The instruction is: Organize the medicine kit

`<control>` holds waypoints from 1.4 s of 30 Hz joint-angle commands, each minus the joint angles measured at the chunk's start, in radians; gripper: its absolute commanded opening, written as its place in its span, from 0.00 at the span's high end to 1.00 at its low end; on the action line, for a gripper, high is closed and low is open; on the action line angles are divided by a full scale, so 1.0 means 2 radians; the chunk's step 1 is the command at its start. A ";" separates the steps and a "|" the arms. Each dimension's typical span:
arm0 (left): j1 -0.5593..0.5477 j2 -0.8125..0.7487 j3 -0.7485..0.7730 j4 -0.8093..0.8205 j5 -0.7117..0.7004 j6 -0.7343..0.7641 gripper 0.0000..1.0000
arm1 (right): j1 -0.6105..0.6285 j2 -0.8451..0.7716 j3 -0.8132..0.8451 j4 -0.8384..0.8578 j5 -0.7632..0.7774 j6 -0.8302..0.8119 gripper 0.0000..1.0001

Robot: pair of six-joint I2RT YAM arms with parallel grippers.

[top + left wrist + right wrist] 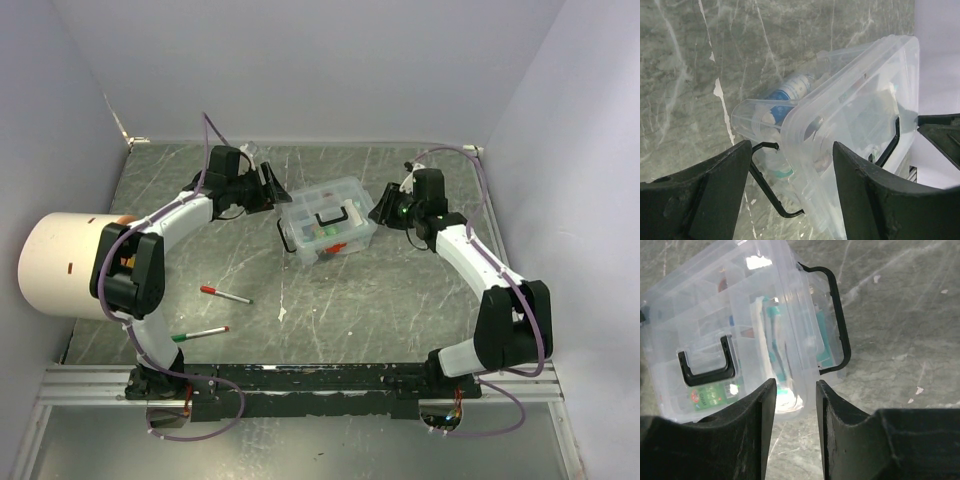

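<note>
From above, the kit [325,215] sits mid-table with its lid on, between my left gripper [268,188] and right gripper [383,208]. A red pen [225,294] and a green pen [200,334] lie loose, near left. Left wrist: jaws spread, latch [766,188] unhooked. Right wrist: narrow gap at the kit's end, and I cannot tell if it grips. Latching remains, I judge.

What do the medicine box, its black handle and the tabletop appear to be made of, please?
The medicine box looks like clear, glossy plastic: its contents show through the walls. Its black handle seems opaque moulded plastic, smooth and faintly shiny. The tabletop looks like grey-green marble or a marble-print laminate, white-veined; I cannot tell which.
</note>
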 commanded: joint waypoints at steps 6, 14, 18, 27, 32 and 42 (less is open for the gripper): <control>-0.003 -0.040 0.009 -0.033 -0.062 0.000 0.15 | -0.001 0.018 0.009 -0.020 0.036 -0.005 0.58; -0.003 -0.081 -0.059 0.017 -0.045 -0.039 0.16 | -0.001 0.047 0.049 -0.024 0.031 0.001 0.53; -0.009 -0.076 -0.077 0.040 -0.016 -0.051 0.20 | -0.001 0.053 0.053 -0.010 0.013 0.005 0.44; -0.027 -0.043 -0.069 0.032 -0.017 -0.047 0.24 | -0.002 0.085 0.069 0.049 -0.018 0.005 0.34; -0.029 -0.033 -0.060 0.024 -0.019 -0.031 0.23 | -0.003 0.132 0.074 0.087 -0.063 0.006 0.35; -0.029 -0.023 -0.067 0.032 -0.008 -0.034 0.37 | -0.009 0.110 -0.008 0.122 -0.104 0.045 0.57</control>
